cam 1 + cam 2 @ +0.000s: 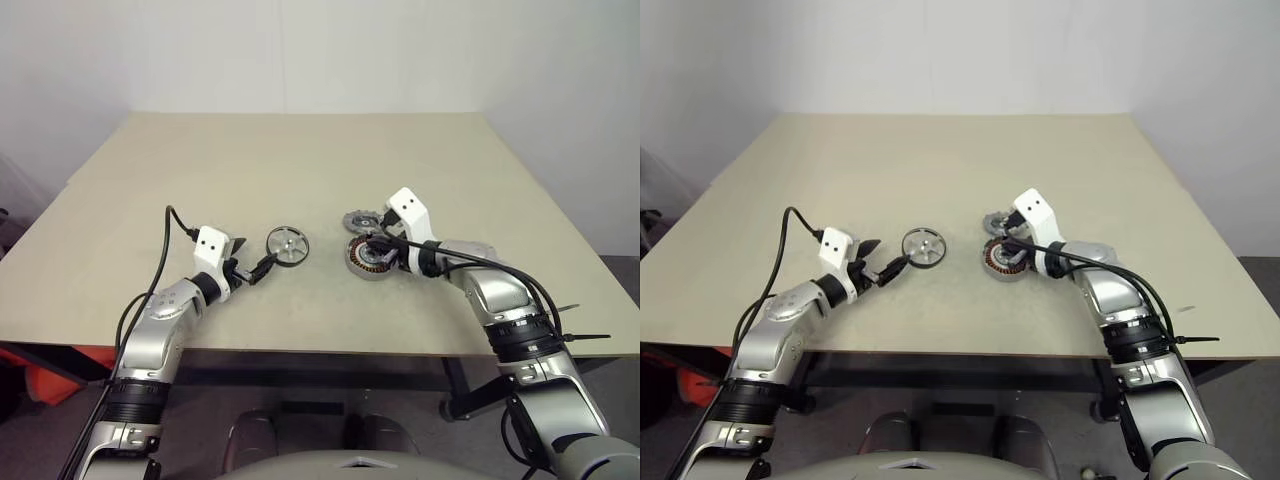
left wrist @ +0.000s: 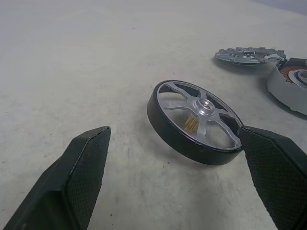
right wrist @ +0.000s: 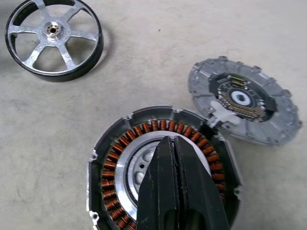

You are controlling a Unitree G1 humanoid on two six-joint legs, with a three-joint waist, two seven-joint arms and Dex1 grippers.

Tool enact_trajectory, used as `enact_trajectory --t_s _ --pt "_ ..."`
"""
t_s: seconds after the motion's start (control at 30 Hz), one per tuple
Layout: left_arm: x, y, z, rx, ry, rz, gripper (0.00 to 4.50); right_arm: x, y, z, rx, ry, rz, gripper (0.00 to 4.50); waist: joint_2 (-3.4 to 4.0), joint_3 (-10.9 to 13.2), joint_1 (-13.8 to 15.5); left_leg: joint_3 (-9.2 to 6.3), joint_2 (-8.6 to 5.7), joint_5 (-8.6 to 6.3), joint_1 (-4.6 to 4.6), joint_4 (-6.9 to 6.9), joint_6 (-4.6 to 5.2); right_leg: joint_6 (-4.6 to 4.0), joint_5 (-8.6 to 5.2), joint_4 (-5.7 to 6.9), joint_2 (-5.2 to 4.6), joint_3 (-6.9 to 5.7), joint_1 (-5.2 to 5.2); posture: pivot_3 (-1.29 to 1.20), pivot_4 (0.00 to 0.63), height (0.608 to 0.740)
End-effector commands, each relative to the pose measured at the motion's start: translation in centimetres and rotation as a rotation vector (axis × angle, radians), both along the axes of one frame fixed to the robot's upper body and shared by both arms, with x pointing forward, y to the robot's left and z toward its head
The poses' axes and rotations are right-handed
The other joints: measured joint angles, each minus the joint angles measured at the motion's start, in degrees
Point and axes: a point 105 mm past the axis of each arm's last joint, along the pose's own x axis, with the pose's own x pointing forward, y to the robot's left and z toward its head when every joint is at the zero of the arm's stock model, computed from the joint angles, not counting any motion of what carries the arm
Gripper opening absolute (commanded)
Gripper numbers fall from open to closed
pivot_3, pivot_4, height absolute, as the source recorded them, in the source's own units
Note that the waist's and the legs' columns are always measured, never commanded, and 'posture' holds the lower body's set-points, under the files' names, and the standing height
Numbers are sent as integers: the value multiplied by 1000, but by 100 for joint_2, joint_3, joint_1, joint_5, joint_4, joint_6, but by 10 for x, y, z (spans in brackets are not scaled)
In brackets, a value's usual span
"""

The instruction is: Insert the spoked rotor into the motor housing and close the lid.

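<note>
Resting on the beige table (image 1: 300, 150), the three parts sit near its front middle, between my two arms. The motor housing (image 3: 160, 172) is a squat grey cup lying open side up, and inside it a ring of copper-brown windings (image 3: 112, 165) runs round the wall with a pale silver disc at the centre; nothing else is in the cup apart from my own fingers. My right gripper (image 3: 175, 148) is clenched, its two black fingers pressed flat together with nothing between them, and their tips point down into the middle of the housing over that silver disc; I cannot tell whether they touch it. The lid (image 3: 249, 110) lies flat on the table right against the housing's far rim, a white tab at its edge overlapping the housing; its upturned face shows a dark round board with a bright centre. The spoked rotor (image 2: 199, 120) is well apart from the housing, toward my left side, a shiny hub and broad spokes within a dark outer band, and it looks tilted, one edge lifted off the table. My left gripper (image 2: 182, 163) is released, its fingers spread wide; one fingertip (image 2: 268, 158) is right at the rotor's rim, the other stands clear of it.
</note>
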Motion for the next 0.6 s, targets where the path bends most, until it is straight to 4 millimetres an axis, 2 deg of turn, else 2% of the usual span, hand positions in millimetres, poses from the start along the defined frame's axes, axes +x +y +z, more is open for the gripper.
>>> enact_trajectory --t_s 0.03,0.13,0.43,0.6 --pt "1 0 14 4 -52 -2 4500 -5 7 -12 -27 16 15 28 0 0 1 0 0 0 0 -1 0 0 0 0 0 0 0 0 0 740" --pt "1 1 14 4 -52 1 4500 -6 8 -15 -27 23 8 28 0 -1 -2 3 0 0 5 -6 0 0 0 0 -7 2 5 0 0 740" --pt "0 1 14 2 -50 2 4500 10 0 28 26 -86 -18 28 1 0 -6 4 -2 3 21 -6 -4 1 0 -25 -11 -10 22 0 0 740" --pt "0 1 13 1 -48 3 4500 13 -4 36 21 -107 -29 28 1 -1 4 4 0 2 20 -27 -3 0 0 -26 -12 -7 19 0 0 740"
